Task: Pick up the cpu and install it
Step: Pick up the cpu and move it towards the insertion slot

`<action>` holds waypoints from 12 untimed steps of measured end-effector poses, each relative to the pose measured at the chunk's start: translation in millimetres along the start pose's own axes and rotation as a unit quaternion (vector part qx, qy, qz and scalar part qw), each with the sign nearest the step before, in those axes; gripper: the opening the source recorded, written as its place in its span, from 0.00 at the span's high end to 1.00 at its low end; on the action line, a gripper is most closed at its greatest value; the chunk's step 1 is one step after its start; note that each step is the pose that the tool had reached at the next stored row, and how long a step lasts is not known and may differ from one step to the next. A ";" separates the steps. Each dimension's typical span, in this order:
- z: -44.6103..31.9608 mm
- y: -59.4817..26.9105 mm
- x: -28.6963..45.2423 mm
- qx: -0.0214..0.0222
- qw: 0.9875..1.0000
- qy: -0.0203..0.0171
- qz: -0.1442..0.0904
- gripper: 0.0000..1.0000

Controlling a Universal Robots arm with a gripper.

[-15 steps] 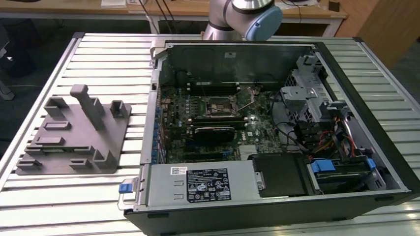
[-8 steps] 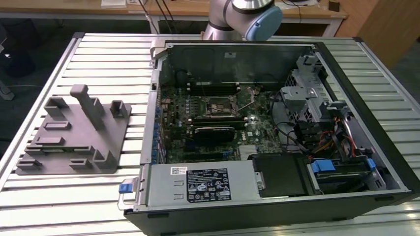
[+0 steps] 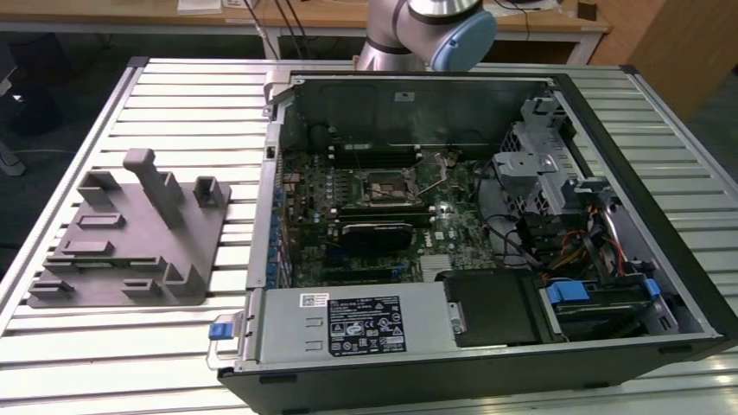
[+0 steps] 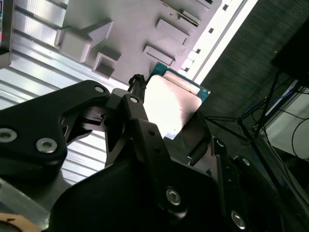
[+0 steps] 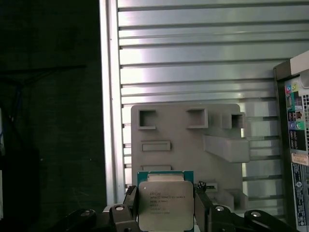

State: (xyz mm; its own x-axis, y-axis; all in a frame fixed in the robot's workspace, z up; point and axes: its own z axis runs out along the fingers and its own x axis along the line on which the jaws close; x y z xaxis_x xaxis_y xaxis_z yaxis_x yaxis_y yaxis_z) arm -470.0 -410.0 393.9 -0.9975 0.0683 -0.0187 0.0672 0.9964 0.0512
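Had the cpu pinched between the gripper fingers in both wrist views, closed snug on two opposite edges, silvery top facing the first wrist camera. Was hanging in the air over the grey fixture tray on the slatted table, not touching it. Spotted the open computer case just beside that tray, on the exterior view's right.

Smooth silvery metal top and green board rim on the cpu (softly reflective, not mirror-bright), matt black pincer, matt grey plastic fixture tray, ribbed bare-metal desk with a bright sheen, dark sheet-metal computer case
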 end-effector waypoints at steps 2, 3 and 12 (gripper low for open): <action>0.1 0.3 -4.3 0.000 1.000 0.000 0.000 0.45; 0.1 0.5 -6.9 0.000 1.000 0.000 0.000 0.45; 0.8 2.8 -34.2 0.000 1.000 0.000 0.000 0.45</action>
State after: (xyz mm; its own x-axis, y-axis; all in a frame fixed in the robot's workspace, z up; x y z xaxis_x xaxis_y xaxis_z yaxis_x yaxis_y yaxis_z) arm -435.6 -409.6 393.9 -0.9975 0.0683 -0.0187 0.0673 0.9964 0.0512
